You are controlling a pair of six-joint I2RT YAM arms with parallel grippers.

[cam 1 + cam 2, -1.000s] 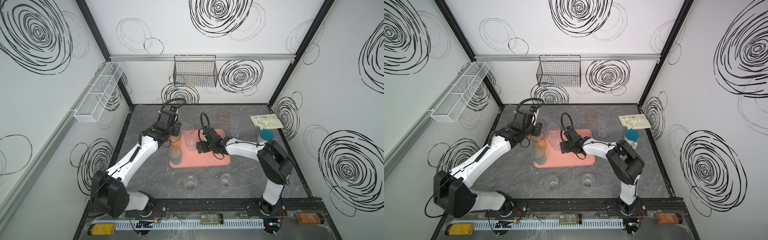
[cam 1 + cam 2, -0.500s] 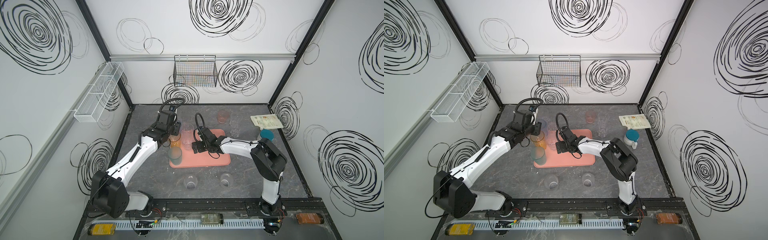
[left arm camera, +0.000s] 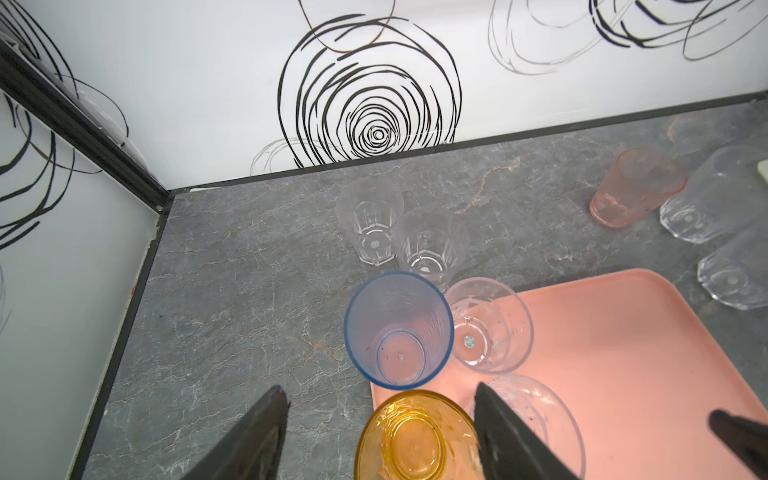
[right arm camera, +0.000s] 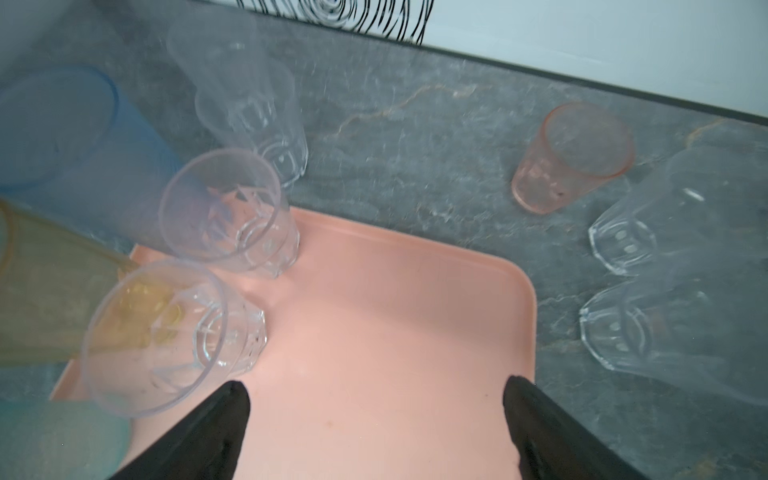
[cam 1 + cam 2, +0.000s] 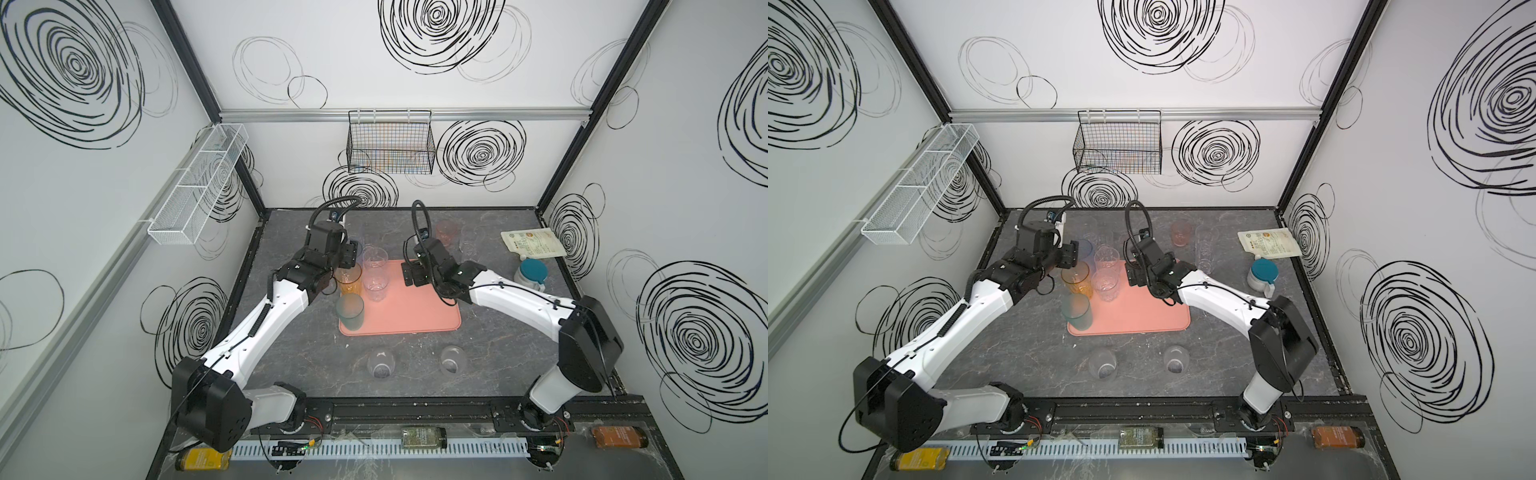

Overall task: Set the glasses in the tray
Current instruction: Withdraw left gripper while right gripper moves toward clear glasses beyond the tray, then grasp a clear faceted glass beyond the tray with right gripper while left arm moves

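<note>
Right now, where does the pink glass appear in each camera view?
Top view: pink glass on the table, just beyond the tray's far edge.
Top view: the same spot.
Left wrist: beyond the tray's far corner.
Right wrist: beyond the tray, upright.
Shared landmark: the tray.

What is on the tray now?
Along its left side: two clear glasses, a blue glass, an amber glass, a teal glass. The rest of the tray is bare. The left end effector covers the far-left corner from above, but the left wrist view shows the blue glass standing on it.
</note>
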